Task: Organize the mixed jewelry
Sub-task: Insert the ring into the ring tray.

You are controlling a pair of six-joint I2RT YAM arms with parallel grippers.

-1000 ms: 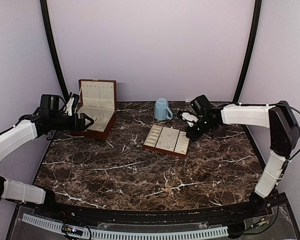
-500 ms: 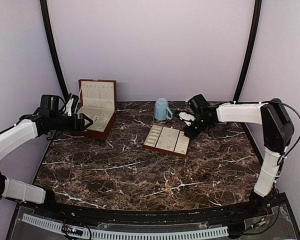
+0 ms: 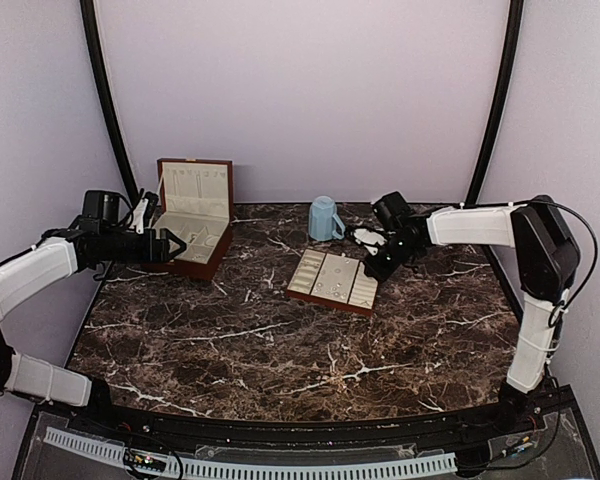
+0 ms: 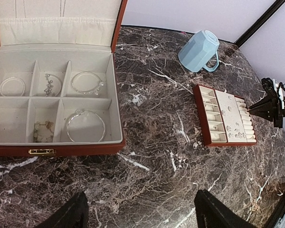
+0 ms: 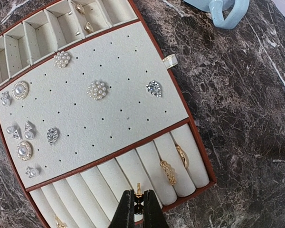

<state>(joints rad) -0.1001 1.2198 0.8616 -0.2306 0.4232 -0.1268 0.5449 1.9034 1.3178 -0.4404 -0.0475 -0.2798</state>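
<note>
One mug (image 3: 324, 219), one tray (image 5: 123, 114), one wooden box (image 4: 57, 151), several bracelets (image 4: 87, 82) (image 4: 12, 86) (image 4: 85, 126), two arms (image 3: 30, 275) (image 3: 475, 226).

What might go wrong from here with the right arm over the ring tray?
1. The right gripper seems to pinch a small gold ring only at its very tips, over the edge of the tray; a slip could drop it onto the dark marble table.
2. Two gold rings sit in neighbouring rolls and could get nudged.

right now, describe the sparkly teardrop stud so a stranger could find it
Find the brown-edged tray beside the light-blue mug. On its holed middle pad, the teardrop stud lies nearest the pull tab; its neighbours are round pearl clusters.
</note>
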